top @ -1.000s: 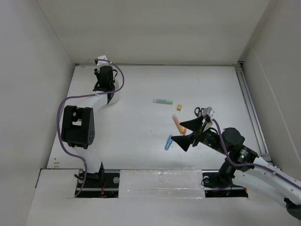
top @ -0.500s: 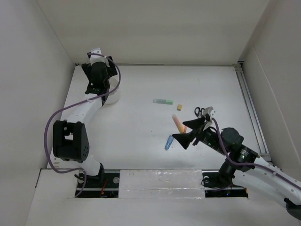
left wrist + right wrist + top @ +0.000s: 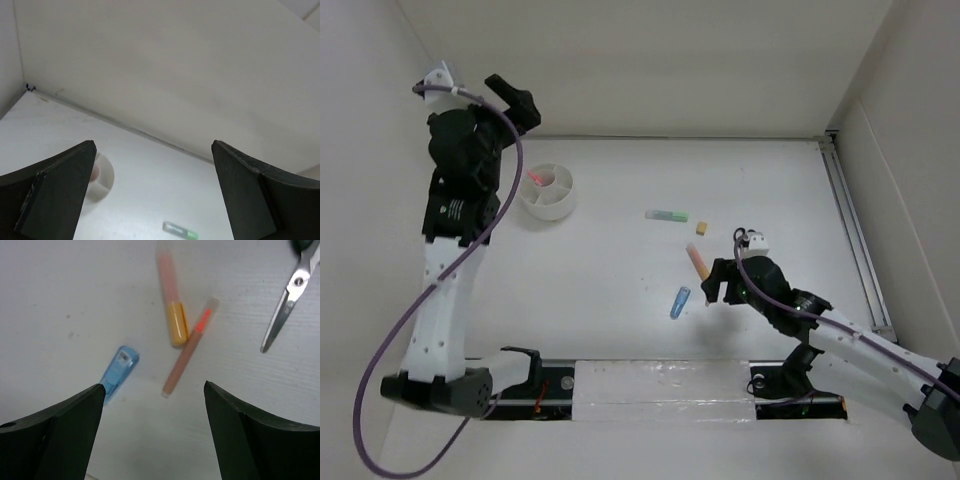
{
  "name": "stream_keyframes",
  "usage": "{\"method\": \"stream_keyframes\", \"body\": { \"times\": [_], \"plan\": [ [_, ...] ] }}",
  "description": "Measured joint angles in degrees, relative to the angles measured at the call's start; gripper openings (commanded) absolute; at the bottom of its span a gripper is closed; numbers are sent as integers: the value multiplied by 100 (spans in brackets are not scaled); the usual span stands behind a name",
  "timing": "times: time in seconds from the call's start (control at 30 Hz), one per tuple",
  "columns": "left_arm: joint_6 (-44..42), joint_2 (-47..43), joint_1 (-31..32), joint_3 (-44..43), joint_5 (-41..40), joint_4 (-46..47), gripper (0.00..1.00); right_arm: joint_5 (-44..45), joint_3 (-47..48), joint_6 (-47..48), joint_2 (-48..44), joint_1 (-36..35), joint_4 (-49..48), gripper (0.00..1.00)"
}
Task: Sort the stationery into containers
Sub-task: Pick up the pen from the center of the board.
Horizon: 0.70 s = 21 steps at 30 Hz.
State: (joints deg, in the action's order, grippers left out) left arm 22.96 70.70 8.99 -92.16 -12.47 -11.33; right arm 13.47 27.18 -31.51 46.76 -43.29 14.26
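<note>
The round white tub (image 3: 548,190) stands at the back left with a red pen (image 3: 539,178) lying in one compartment. My left gripper (image 3: 516,102) hangs high above and left of it, open and empty. In the left wrist view the left gripper (image 3: 153,145) frames the tub (image 3: 103,176) and the pale green bar (image 3: 180,231). My right gripper (image 3: 153,387) is open low over the table. Just beyond its tips lie a blue marker (image 3: 117,370), a pink pen with an orange cap (image 3: 172,320), a thin red pen (image 3: 187,357) and scissors (image 3: 287,305).
A tiny tan block (image 3: 701,228) lies right of the green bar (image 3: 667,214). The right arm covers most of the scissors in the top view. White walls close in the table on three sides. A metal rail (image 3: 850,230) runs along the right edge.
My left gripper has opened and risen up and left, away from the tub, which now shows a red pen inside. My right gripper has dropped toward the pens and narrowed slightly.
</note>
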Motion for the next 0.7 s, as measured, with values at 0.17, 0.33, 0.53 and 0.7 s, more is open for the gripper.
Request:
{"method": "stream_keyframes", "body": {
  "times": [0.17,0.33,0.53,0.7],
  "plan": [
    [293,-1368,0,1145,310,-647,99,129,-433,-459,407,101,7,84],
    [334,-2260,0,2330,369,-992,99,313,-413,-660,1012,164,-142,89],
    [393,-3189,0,3602,352,-1010,99,535,-264,-892,1652,203,-184,89],
    [411,-3460,0,3781,337,-1071,99,636,-133,-949,1886,229,-210,89]
  ]
}}
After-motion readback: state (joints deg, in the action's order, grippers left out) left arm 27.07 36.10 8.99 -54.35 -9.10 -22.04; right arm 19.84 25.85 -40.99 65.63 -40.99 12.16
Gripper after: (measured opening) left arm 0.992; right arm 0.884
